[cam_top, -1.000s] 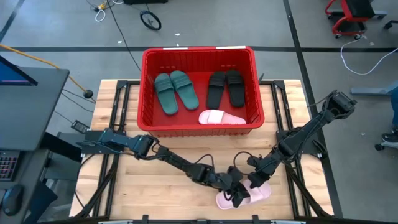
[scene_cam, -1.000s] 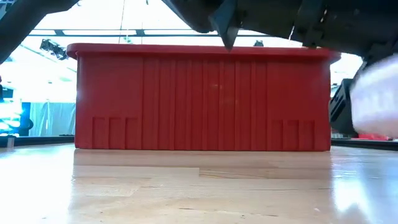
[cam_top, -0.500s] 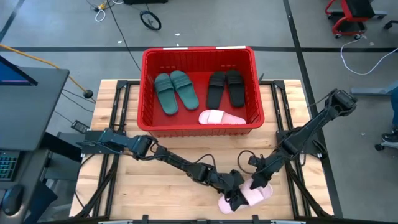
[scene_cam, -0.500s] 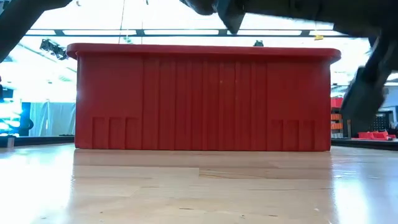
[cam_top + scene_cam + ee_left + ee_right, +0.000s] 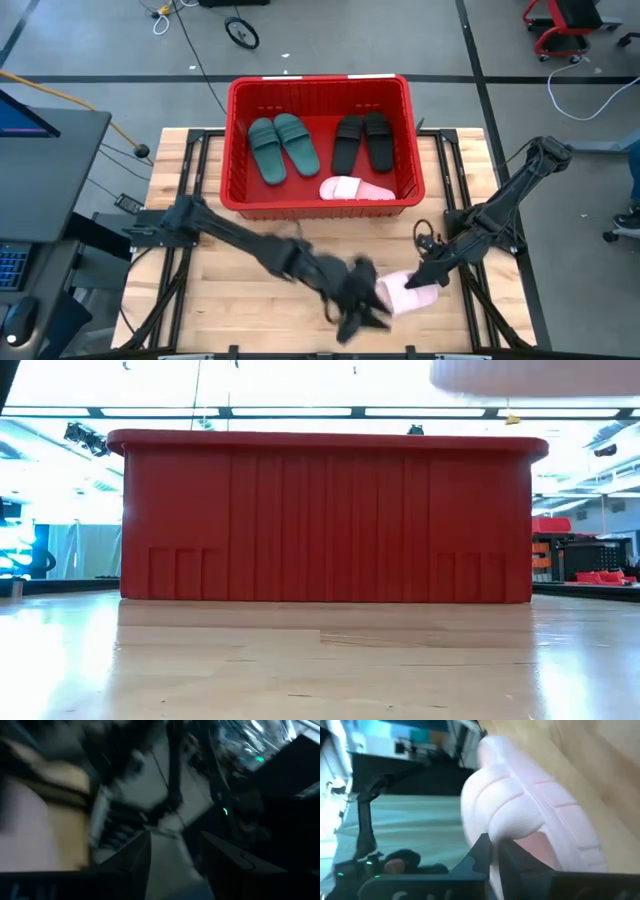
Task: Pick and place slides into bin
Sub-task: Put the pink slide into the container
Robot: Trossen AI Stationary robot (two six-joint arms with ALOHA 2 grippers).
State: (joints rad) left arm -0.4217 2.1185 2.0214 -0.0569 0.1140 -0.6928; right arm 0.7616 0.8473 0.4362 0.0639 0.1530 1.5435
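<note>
The red bin (image 5: pixel 318 82) stands at the table's far middle and fills the low view (image 5: pixel 325 520). In it lie two dark green slides (image 5: pixel 283 145), two black slides (image 5: pixel 362 140) and one pale pink slide (image 5: pixel 355 189). My right gripper (image 5: pixel 428 280) is shut on the second pink slide (image 5: pixel 400 295) over the table's near right part. The slide's underside shows at the top of the low view (image 5: pixel 530 375). My left gripper (image 5: pixel 360 318), blurred, is just left of this slide near the table's near edge. Its fingers stand open and empty in the left wrist view (image 5: pixel 175 850). My right gripper pinches the pink slide between its two fingers at the strap's edge (image 5: pixel 495 832), at about the middle of the slide's length, on its far side. The fingers come from the table's right, slanting down. The slide is lifted clear of the table and reaches out left and right from the fingers.
Bare wooden tabletop (image 5: pixel 250 300) lies between the bin's near wall and the table's near edge. The bin's thick near rim (image 5: pixel 320 207) stands between the held slide and the slides inside.
My right gripper has risen and gone a little toward the far right with the pink slide, which has come up off the table. My left arm has swung quickly and its gripper has drawn off the slide toward the table's left.
</note>
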